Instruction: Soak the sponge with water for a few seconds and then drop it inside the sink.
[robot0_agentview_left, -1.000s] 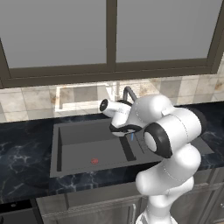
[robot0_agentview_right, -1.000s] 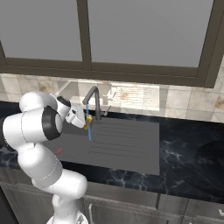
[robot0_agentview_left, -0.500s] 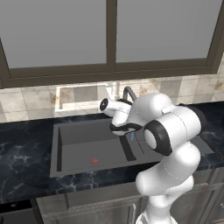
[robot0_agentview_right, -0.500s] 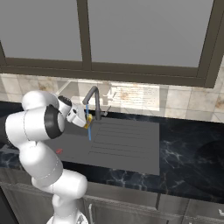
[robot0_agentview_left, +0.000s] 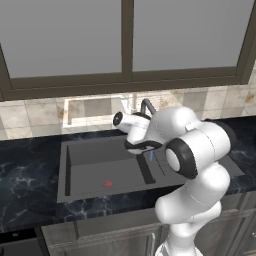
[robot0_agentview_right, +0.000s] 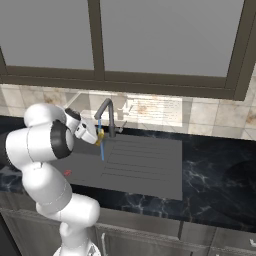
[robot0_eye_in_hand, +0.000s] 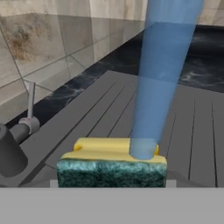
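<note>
Soaking: the sponge (robot0_eye_in_hand: 111, 166) sits right under the water (robot0_eye_in_hand: 159, 74), and the stream lands on its yellow top face, towards one end
Sponge: yellow on top, dark green scouring layer along the near edge in the hand view; in the right base view it shows as a small yellow spot (robot0_agentview_right: 100, 134) at the tip of the arm, held up in the air over the sink (robot0_agentview_right: 150, 175)
Gripper: the gripper (robot0_agentview_right: 98, 135) is out by the faucet (robot0_agentview_right: 107, 116), just below the curved spout; in the left base view its tip is tucked behind the white wrist, so the fingers cannot be made out there
Jaws: cannot tell by sight how they stand, the fingertips are hidden; the sponge hangs at the tip clear of the basin
Water: thin light-blue line in the right base view, dropping from the spout past the sponge and on down just left of the ribbed drainboard (robot0_agentview_right: 140, 160); a short piece of it (robot0_agentview_left: 151, 155) shows in the left base view beside the arm
Sink: dark grey basin (robot0_agentview_left: 75, 175) set in the marbled black desk (robot0_agentview_left: 25, 175), small red drain mark (robot0_agentview_left: 108, 184) on the basin floor, well apart from the sponge
Backdrop: tiled wall (robot0_agentview_right: 210, 117) and a dark-framed window (robot0_agentview_left: 127, 45) behind the faucet
</note>
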